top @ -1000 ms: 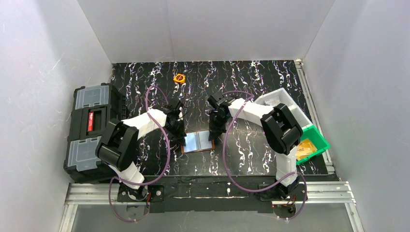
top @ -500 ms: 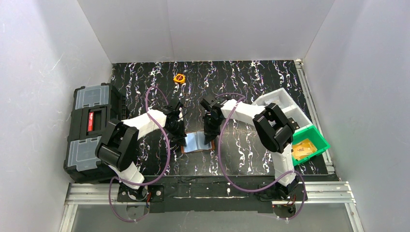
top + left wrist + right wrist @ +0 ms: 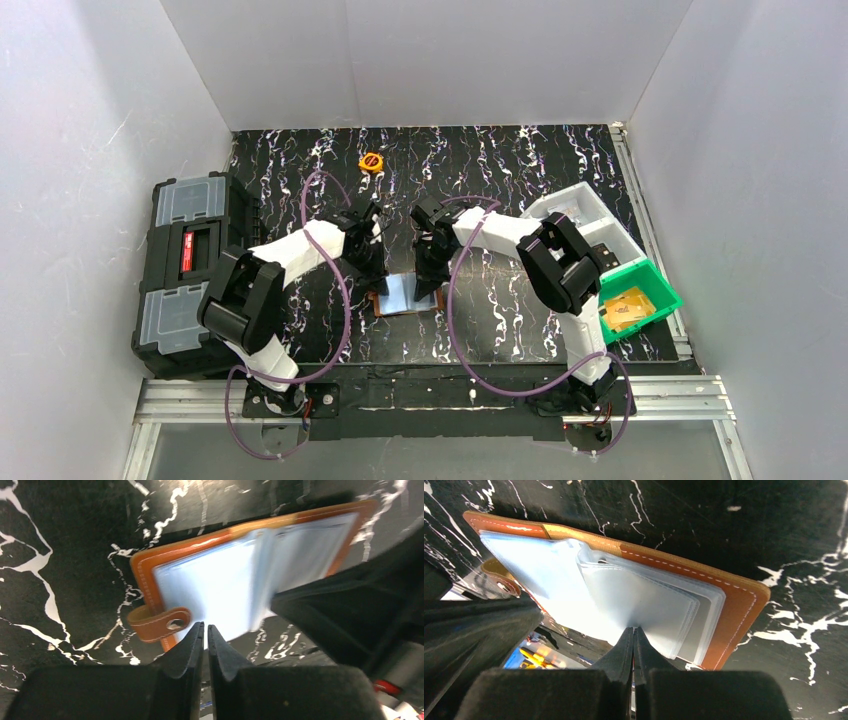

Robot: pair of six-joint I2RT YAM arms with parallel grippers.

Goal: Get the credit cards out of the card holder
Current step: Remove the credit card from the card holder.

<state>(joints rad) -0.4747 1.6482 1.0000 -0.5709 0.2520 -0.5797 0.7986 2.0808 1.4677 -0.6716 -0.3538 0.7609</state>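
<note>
Right pincer [image 3: 634,629]: clenched, tips pressed together with no gap. Over the last second you shifted this arm slightly leftward, and the jaws went from nearly shut to fully shut. The tips now sit at the near edge of the clear pockets [image 3: 644,600] on the holder's right leaf. You cannot tell from the wrist view whether a pocket edge is pinched between them or they only rest against it.

Left pincer [image 3: 205,626]: also clenched, only a hairline slit between the fingers and nothing visible in it. It has lifted a little at the holder's left edge, just beside the snap tab [image 3: 160,624], and has eased open only by a trace.

The card holder [image 3: 405,295] lies open and flat on the desk between the two pincers, leather side down, pale blue-grey pockets up and fanned slightly at the spine.

Credit cards: none is out on the desk. The pockets read pale and glossy, so you cannot pick out any card face; judged to be inside.

Meaning for the task: the approach looks complete, extraction not yet begun. With both pincers clenched, you would likely need to reopen the right one to take a card edge while the left pins the leaf down.
</note>
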